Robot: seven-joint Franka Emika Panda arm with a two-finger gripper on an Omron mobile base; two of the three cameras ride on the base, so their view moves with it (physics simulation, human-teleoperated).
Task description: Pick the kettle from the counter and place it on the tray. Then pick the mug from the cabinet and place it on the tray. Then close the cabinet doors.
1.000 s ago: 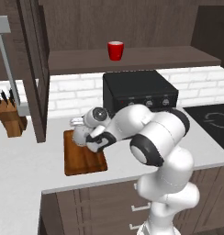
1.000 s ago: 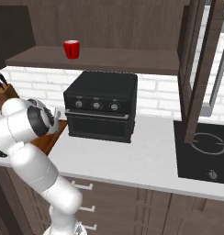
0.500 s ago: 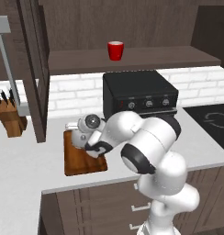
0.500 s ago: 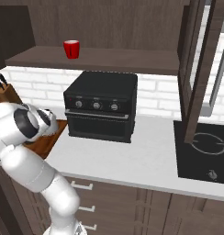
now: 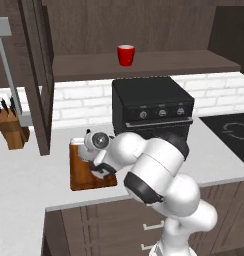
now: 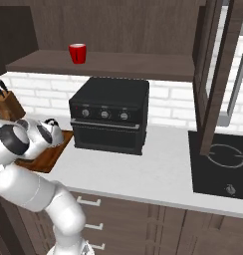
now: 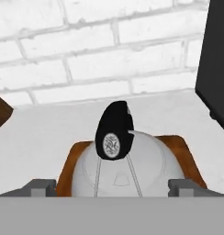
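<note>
Kettle: resting on the tray, delivered.
Jaws: spread wide either side, gripping nothing.
Mug: waiting on the cabinet shelf.

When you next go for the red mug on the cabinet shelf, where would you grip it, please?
Probably across the body of the red mug, coming in level from the front: it stands upright near the open front edge of the cabinet shelf, nothing beside it. Its handle cannot be made out.

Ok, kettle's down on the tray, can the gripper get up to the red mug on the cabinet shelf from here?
Probably yes. The mug stands alone on the cabinet shelf, near its front edge, with the cabinet doors swung open. The gripper, jaws open, first has to clear the kettle on the tray.
</note>
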